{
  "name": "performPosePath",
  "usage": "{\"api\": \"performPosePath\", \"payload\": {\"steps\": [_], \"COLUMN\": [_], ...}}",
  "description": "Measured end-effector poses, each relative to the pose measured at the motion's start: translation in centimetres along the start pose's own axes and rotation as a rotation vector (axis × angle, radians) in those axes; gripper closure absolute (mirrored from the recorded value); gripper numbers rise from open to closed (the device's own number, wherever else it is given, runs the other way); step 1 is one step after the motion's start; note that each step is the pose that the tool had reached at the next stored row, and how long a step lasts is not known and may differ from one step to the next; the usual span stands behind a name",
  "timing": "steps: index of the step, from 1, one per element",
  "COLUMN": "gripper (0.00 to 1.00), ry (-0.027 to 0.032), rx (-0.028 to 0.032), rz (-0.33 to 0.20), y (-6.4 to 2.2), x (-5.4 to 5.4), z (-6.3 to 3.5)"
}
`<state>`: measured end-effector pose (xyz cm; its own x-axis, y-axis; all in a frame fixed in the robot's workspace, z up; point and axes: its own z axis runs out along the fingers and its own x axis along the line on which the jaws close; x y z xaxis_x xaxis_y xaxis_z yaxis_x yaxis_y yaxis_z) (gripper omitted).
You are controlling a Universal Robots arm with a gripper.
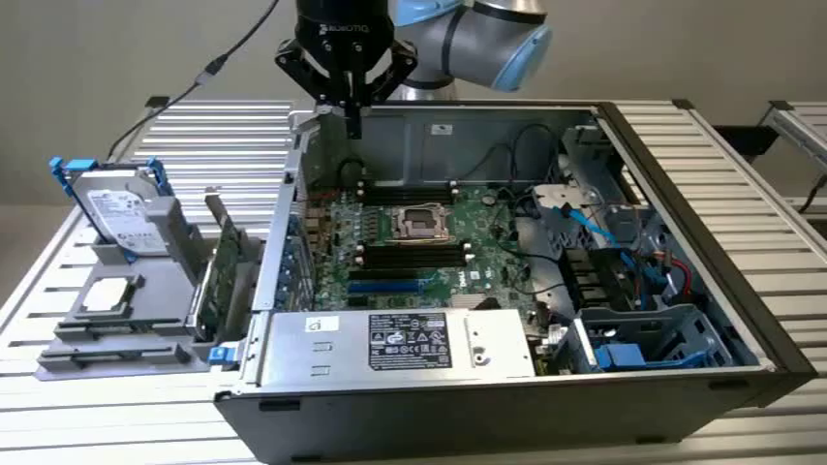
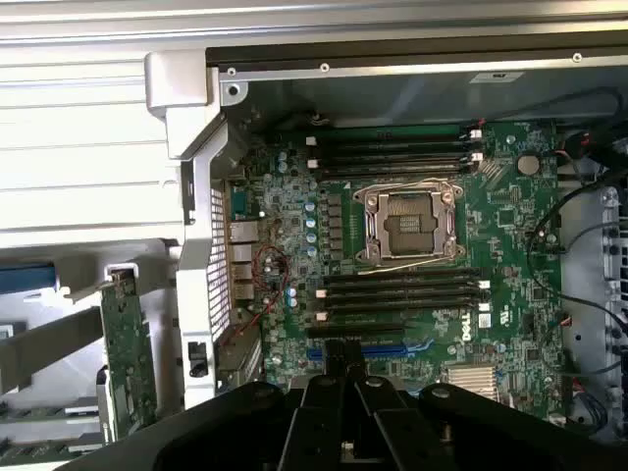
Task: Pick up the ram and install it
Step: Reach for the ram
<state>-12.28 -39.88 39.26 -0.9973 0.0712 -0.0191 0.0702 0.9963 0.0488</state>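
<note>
We note the ram (image 1: 204, 305), a narrow green stick, standing on edge in a grey plastic rack (image 1: 77, 363). It sits close beside the larger green expansion card (image 1: 232, 257), and the edge between the two is hard to separate. The rack stands outside the big black open-topped computer case (image 1: 672, 165), against its wall on the exterior view's left, with a silver hard drive (image 1: 123, 213) upright at its far end. Well apart from the ram, the black gripper (image 1: 352, 121) hangs over the case's far corner, fingers pressed together on nothing. Below it, the long black memory slots (image 2: 402, 289) lie bare on the green motherboard (image 2: 510, 226), with open space above them.
</note>
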Motion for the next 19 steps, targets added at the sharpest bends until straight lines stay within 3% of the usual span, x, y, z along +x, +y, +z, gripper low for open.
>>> {"api": "performPosePath", "payload": {"steps": [15, 19], "gripper": [0.89, 0.89], "ry": [0.0002, 0.0001], "rx": [0.0002, 0.0001], "rz": [0.000, 0.000], "y": [-0.07, -0.72], "x": [0.1, 1.8], "z": [-0.02, -0.08]}}
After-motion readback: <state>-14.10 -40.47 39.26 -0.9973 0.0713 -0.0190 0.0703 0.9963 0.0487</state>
